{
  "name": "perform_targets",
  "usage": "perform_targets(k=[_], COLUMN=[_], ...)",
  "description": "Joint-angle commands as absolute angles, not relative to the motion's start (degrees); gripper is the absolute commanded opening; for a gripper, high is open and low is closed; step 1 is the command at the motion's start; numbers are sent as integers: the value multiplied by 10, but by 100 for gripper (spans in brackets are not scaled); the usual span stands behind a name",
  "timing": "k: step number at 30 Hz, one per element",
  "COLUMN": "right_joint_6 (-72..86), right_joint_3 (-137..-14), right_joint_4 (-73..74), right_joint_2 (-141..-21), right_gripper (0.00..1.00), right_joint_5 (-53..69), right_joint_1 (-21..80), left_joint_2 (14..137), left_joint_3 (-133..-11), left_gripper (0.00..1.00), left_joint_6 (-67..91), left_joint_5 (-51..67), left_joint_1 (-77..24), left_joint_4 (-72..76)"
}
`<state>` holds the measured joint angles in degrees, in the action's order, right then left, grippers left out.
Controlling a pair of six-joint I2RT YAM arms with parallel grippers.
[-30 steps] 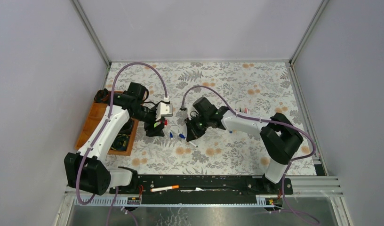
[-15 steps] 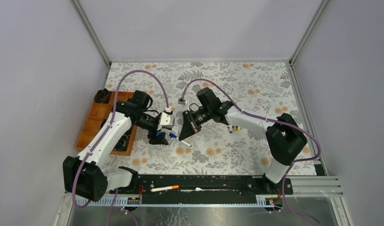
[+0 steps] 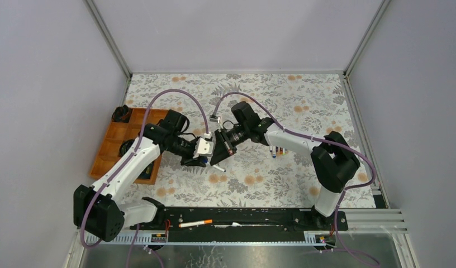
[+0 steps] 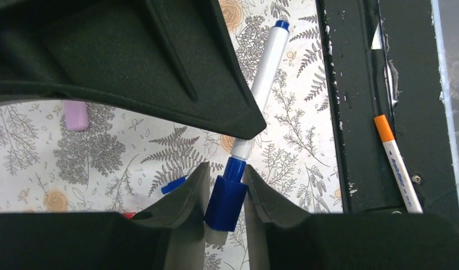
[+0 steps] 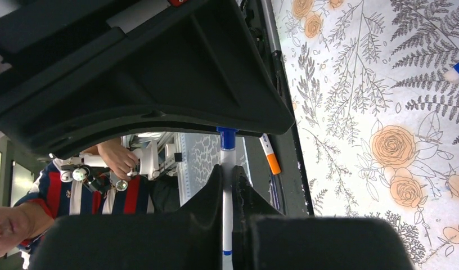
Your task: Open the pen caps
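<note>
A white-barrelled pen point(image 4: 265, 79) hangs in the air between the two arms. My right gripper point(image 5: 228, 171) is shut on its barrel point(image 5: 227, 197). The pen's blue cap point(image 4: 226, 197) sits between the pads of my left gripper point(image 4: 225, 167), which press on both its sides. In the top view the two grippers meet nose to nose, left gripper point(image 3: 199, 158) and right gripper point(image 3: 219, 149), over the flowered mat. A loose blue cap point(image 4: 174, 184) and a pink cap point(image 4: 76, 116) lie on the mat below. More pens point(image 3: 279, 151) lie bunched beside the right arm.
A brown wooden tray point(image 3: 111, 146) stands at the left under the left arm. An orange-ended pen point(image 3: 195, 223) lies on the black rail point(image 3: 281, 219) at the near edge. The white pen point(image 3: 219, 168) seen just below the grippers is the one they hold.
The left arm has swung right to meet the right gripper, which turned its pen toward it. The left jaws have narrowed onto the blue cap.
</note>
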<state>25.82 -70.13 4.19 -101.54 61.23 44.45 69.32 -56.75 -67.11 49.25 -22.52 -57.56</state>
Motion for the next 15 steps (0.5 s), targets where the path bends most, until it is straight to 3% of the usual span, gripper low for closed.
perform_targets(k=[1, 2, 4, 7, 12, 15], right_joint_6=[266, 267, 267, 270, 262, 267], right_joint_3=[-724, -725, -725, -720, -711, -712], right_joint_4=[49, 50, 57, 60, 70, 65], right_joint_2=[-1020, -1022, -1024, -1032, -1041, -1041], right_gripper=[0, 1, 18, 32, 35, 32], right_joint_5=[633, 632, 624, 629, 645, 648], right_joint_1=[438, 438, 438, 440, 443, 443], left_joint_2=[684, 684, 683, 682, 681, 682], left_joint_3=[-555, -555, -555, -558, -560, -560], left_gripper=[28, 24, 19, 14, 11, 7], left_joint_6=[-672, -673, -672, -671, -672, -674], left_joint_5=[454, 452, 446, 440, 429, 424], left_joint_1=[-234, -236, -240, -246, -252, -257], left_joint_4=[-549, -549, -549, -549, -549, -549])
